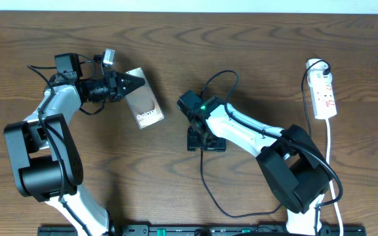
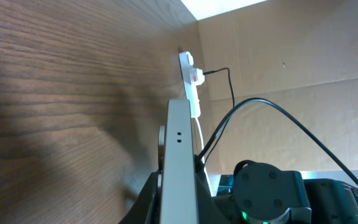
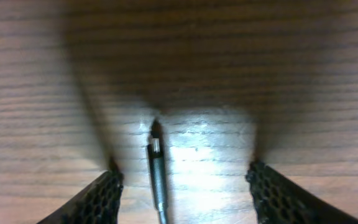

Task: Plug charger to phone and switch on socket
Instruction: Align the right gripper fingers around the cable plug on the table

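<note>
On the table [image 3: 260, 74], spread right fingers [image 3: 101, 196] straddle the cut-off charger [image 3: 157, 180]; left fingers [image 1: 126, 83] apparently clamp the phone [image 1: 146, 105].

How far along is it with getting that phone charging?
Done: the left gripper has the phone clamped. In hand: the right gripper, jaws open, straddles the tip of the charger lying on the table. Left: grasp it, plug it into the phone, switch on the socket.

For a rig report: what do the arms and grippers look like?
The left arm and right arm: white links, black joints, looping black cables. The left gripper and right gripper: black; right fingers honeycomb-textured. Green light on right wrist.
</note>
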`<action>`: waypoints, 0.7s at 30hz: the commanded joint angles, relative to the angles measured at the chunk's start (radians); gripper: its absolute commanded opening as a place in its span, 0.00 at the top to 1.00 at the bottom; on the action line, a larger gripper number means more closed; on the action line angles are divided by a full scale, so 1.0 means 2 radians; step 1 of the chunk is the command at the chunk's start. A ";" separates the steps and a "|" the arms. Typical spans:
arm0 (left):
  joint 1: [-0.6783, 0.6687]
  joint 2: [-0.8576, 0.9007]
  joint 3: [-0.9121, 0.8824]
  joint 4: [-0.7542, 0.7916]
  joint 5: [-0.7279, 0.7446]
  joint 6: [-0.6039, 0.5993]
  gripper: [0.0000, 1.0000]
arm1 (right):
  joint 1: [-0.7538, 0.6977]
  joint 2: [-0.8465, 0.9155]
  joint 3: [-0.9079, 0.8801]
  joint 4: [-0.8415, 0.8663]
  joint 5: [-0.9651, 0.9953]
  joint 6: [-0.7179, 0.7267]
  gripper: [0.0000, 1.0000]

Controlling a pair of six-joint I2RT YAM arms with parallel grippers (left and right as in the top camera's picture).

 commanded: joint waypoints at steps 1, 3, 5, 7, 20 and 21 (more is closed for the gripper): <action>0.002 0.000 0.003 -0.002 0.018 0.003 0.93 | -0.002 0.038 -0.004 0.003 -0.006 -0.004 0.40; 0.002 0.000 0.003 -0.002 0.018 0.003 0.92 | -0.003 0.039 -0.004 0.003 -0.007 -0.004 0.42; 0.002 0.000 0.003 -0.001 0.018 0.003 0.93 | -0.003 0.039 -0.002 0.003 -0.007 -0.004 0.43; 0.002 0.000 0.003 -0.001 0.018 0.003 0.93 | -0.003 0.039 -0.002 0.003 -0.007 -0.004 0.41; 0.002 0.000 0.003 -0.001 0.018 0.003 0.92 | -0.002 0.039 -0.002 0.001 -0.008 -0.006 0.49; 0.002 0.000 0.003 -0.001 0.018 0.003 0.93 | -0.002 0.039 -0.002 0.001 -0.007 -0.006 0.50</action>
